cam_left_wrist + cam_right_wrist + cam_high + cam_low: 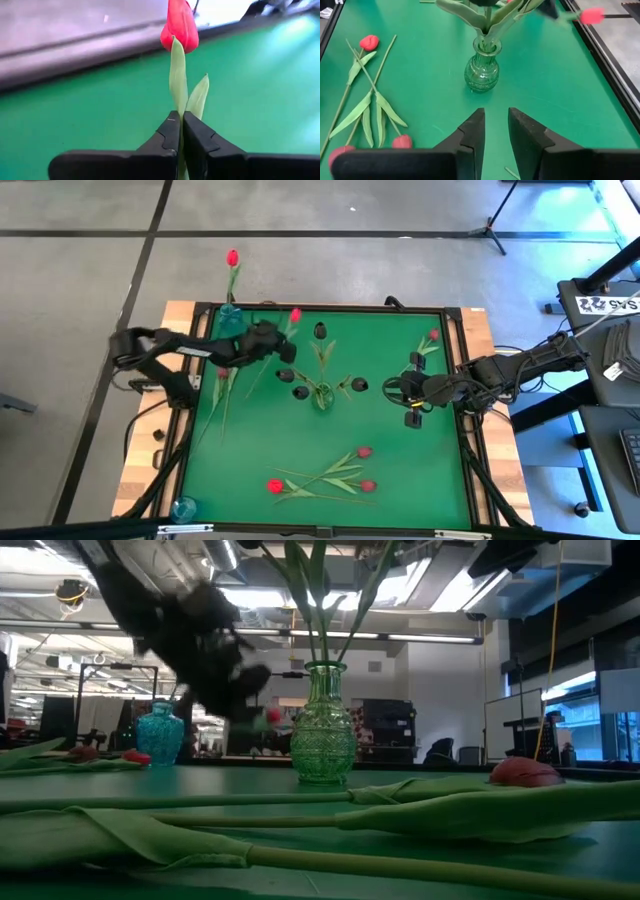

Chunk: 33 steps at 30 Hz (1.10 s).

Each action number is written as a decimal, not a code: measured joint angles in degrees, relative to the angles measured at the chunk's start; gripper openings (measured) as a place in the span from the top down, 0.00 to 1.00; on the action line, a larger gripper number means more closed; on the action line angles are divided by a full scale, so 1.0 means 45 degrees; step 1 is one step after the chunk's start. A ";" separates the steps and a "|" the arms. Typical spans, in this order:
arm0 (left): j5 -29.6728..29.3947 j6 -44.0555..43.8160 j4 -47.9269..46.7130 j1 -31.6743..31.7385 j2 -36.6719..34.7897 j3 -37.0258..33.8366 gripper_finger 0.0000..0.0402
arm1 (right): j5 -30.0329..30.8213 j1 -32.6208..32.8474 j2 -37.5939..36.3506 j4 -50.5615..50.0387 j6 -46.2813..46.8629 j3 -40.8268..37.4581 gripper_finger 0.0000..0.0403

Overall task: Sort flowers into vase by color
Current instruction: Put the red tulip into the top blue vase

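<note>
Nearest the front edge we see three loose red tulips (330, 477) on the green mat (400, 460). Mid-table, the green glass vase (322, 396) holds dark tulips; right gripper (410, 394) waits beside it, jaws narrowly apart. Farther back, left gripper (281, 342) pinches a red tulip (179, 30) by its stem, near the blue vase (230, 314).

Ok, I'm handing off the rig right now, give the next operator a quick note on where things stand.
Left gripper: shut on a red tulip, held in the air near the blue vase at the mat's far left corner.
Right gripper: open, empty, waiting on the right, facing the green vase.
Done: dark tulips stand in the green vase mid-mat; one red tulip is in the blue vase.
Left: place the held tulip; the near-edge red tulips and one at the far right lie loose.
</note>
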 joint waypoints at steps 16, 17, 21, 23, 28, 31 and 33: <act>-0.0800 0.4235 0.2992 -0.1919 -0.6721 0.0006 0.99 | 0.0331 0.0005 0.0000 0.0034 0.0111 0.0000 0.79; -0.0631 0.4412 0.3270 -0.1958 -0.6855 0.0011 0.99 | 0.0335 0.0005 0.0000 0.0034 0.0111 0.0000 0.79; -0.0690 0.5004 0.3424 -0.1929 -0.7259 0.0016 0.99 | 0.0335 0.0005 0.0000 0.0067 0.0111 0.0000 0.79; -0.0702 0.5105 0.3424 -0.1865 -0.7449 0.0016 0.99 | 0.0335 0.0005 0.0000 0.0063 0.0111 0.0000 0.79; -0.0707 0.5134 0.3401 -0.1810 -0.7650 0.0016 0.99 | 0.0330 0.0005 0.0000 0.0058 0.0111 0.0000 0.79; -0.0723 0.5416 0.3412 -0.1810 -0.7661 0.0016 0.99 | 0.0316 0.0013 0.0000 0.0058 0.0120 0.0000 0.79; -0.0971 0.5647 0.3508 -0.1810 -0.7661 0.0016 0.99 | 0.0311 0.0015 0.0000 0.0050 0.0238 0.0000 0.79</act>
